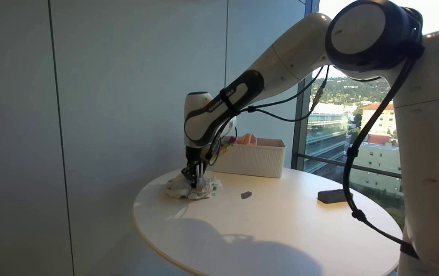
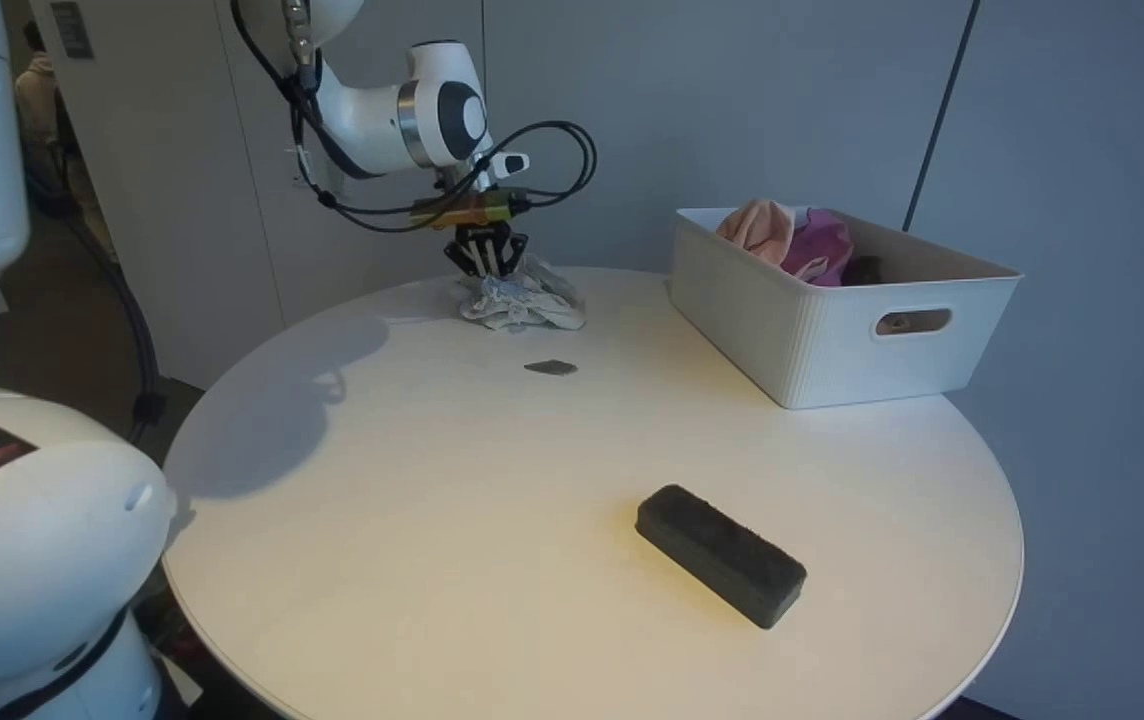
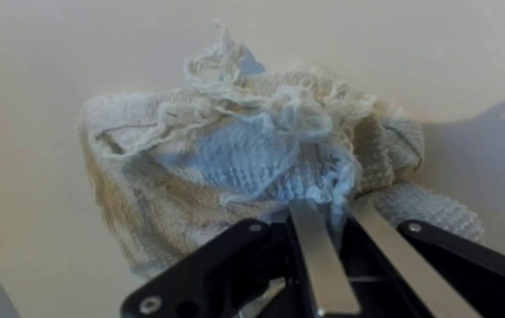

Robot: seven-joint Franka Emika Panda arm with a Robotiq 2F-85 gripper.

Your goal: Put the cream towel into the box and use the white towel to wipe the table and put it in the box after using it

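Observation:
The white towel lies crumpled on the round table (image 1: 281, 218) near the wall; the towel shows in both exterior views (image 1: 208, 188) (image 2: 532, 305) and fills the middle of the wrist view (image 3: 243, 154). My gripper (image 1: 194, 184) (image 2: 494, 270) (image 3: 329, 204) points down into it. The fingers are close together with a fold of towel pinched between them; the tips are partly hidden in the cloth. The white box (image 1: 256, 161) (image 2: 892, 368) stands at the table's edge. A peach-cream towel (image 1: 247, 139) (image 2: 758, 230) lies in it, its top above the rim.
A purple cloth (image 2: 820, 246) and a dark item (image 2: 863, 270) are also in the box. A small grey scrap (image 1: 246, 195) (image 2: 551, 367) lies near the white towel. A dark block (image 1: 334, 196) (image 2: 720, 555) lies on the table. The wall (image 1: 135, 96) is close behind the gripper.

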